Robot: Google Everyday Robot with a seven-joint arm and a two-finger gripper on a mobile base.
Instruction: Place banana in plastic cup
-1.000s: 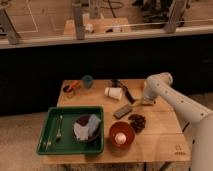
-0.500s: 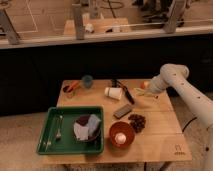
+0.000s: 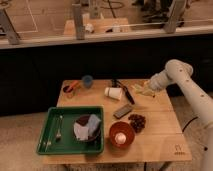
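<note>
The pale-yellow banana (image 3: 139, 90) is at the tip of my gripper (image 3: 145, 90), at the table's far right side, well above the wood. The gripper looks shut on it. My white arm (image 3: 176, 70) reaches in from the right. The dull-blue plastic cup (image 3: 87, 80) stands upright at the table's far left edge, well to the left of the gripper. A white cup (image 3: 114, 93) lies on its side between the two.
A black utensil (image 3: 125, 93) lies by the white cup. A dark flat rectangle (image 3: 122, 111) and a dark cluster (image 3: 136, 121) lie mid-table. An orange-brown bowl (image 3: 121, 135) holds a white thing. The green tray (image 3: 50, 127) holds a fork and a dish. An orange object (image 3: 72, 87) sits beside the blue cup.
My arm has swung up. The gripper has moved up over the table's right side, with the banana at its tip.
</note>
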